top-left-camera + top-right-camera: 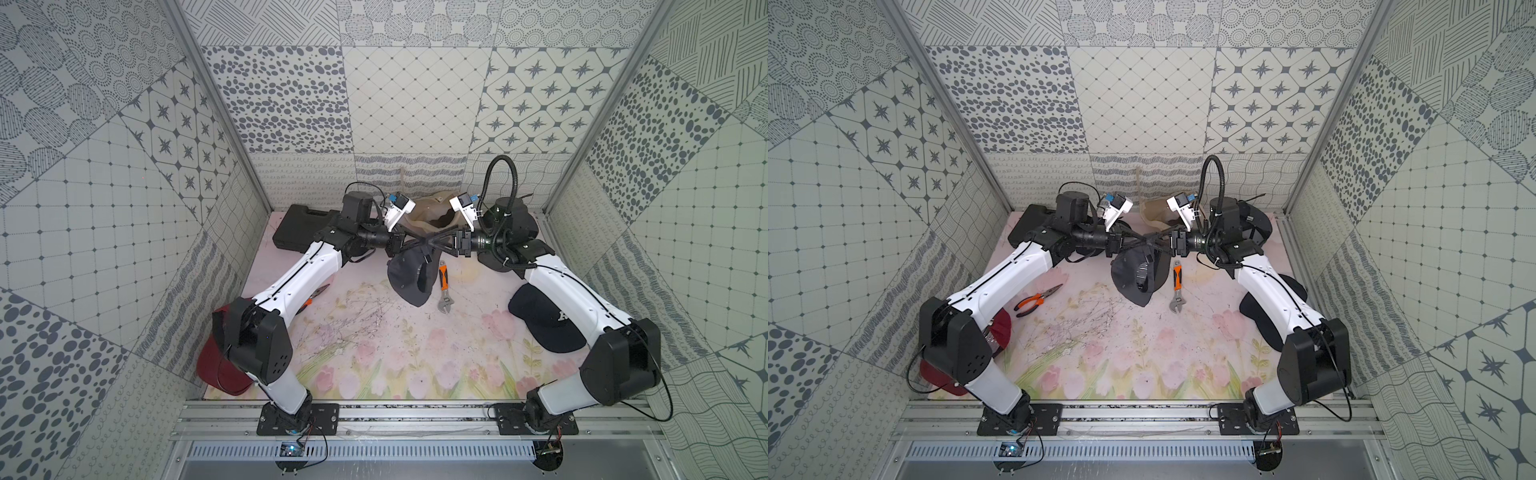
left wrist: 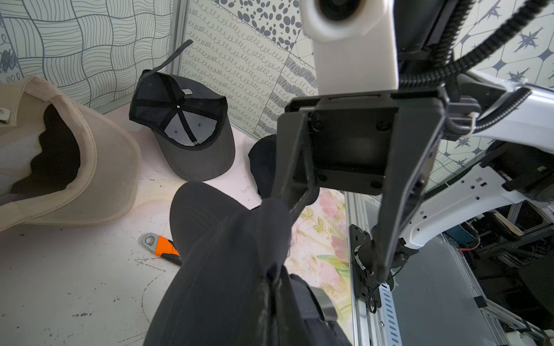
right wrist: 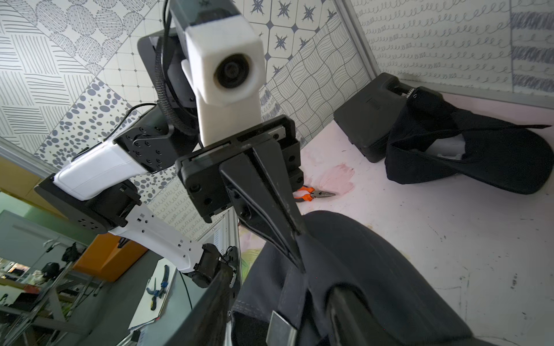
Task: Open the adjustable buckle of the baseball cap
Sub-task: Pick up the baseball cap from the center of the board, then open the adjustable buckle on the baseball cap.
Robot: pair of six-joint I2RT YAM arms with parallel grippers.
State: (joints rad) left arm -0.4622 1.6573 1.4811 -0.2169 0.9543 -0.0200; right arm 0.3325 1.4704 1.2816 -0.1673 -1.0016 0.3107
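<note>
Dark baseball cap [image 1: 409, 278], seen between both arms, toward 12 o'clock from the centre of the floral surface [image 1: 374, 357]. The fingers of the left gripper [image 3: 296, 257] are pressed together, clamped on the cap's fabric. Those of the right gripper [image 2: 338, 242] are spread apart, with the metal buckle [image 3: 280, 328] between them. An orange-handled wrench [image 1: 443, 286] is laid at the cap's 3 o'clock.

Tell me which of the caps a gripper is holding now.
The dark navy cap at centre, pinched by the left gripper; the beige cap, red cap and black cap lie loose on the mat.
</note>
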